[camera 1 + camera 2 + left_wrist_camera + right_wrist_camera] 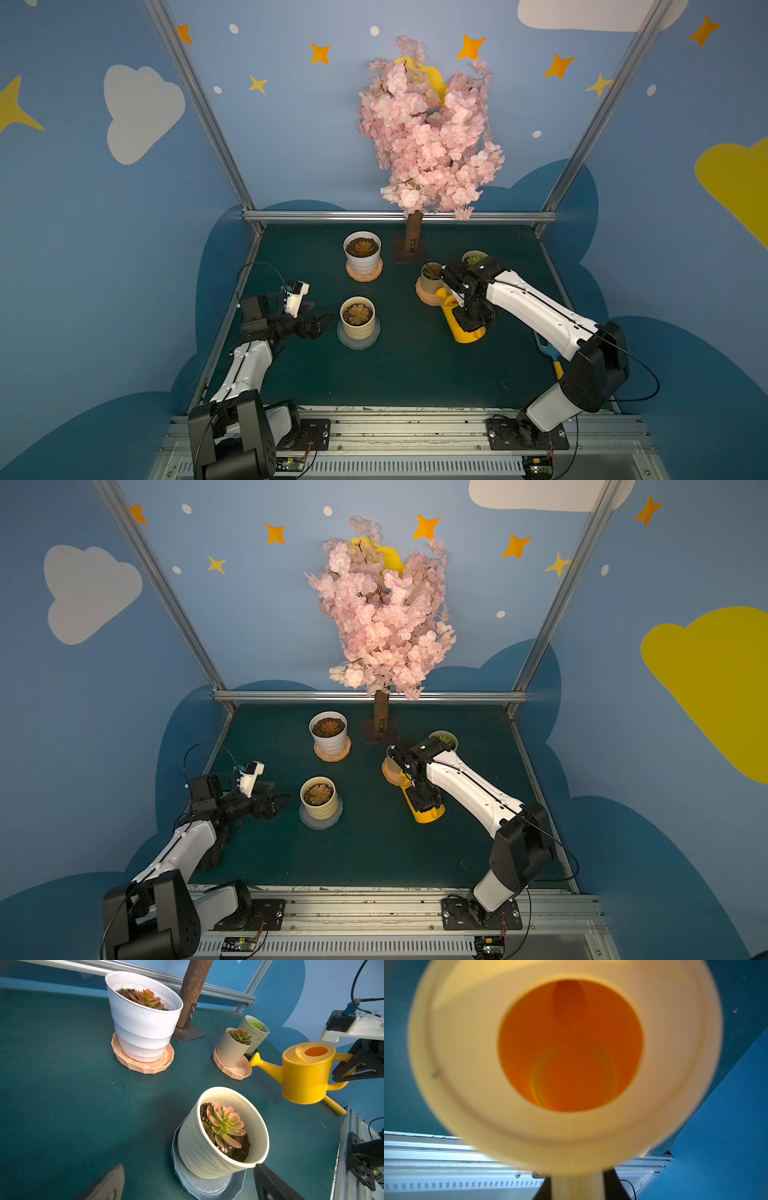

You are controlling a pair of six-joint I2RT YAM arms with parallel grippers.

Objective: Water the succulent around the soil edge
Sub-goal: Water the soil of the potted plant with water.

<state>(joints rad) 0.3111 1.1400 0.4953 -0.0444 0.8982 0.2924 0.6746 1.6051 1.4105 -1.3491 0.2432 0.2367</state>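
Succulent (pixel 240 1035) green-red rosette, beige pot (pixel 230 1051); right tool (pixel 344 1069) clamped on yellow watering can (pixel 305 1076); left tool (pixel 318 318) agape, empty

Smooth plastic watering can (pixel 305 1076); matt green tabletop (pixel 62 1095).

Nearward of the cream ribbed pot (pixel 358 322) the tabletop (pixel 395 378) lies bare, so passage there is wide. Behind it a clear lane runs before the white pot (pixel 362 251). To its right, open tabletop reaches as far as the yellow watering can (pixel 465 332) gripped by the right hand (pixel 344 1069) — small beige pot (pixel 430 278) and tree trunk (pixel 413 235) stand beyond. The left hand (pixel 323 326), jaws apart, crowds its left side.
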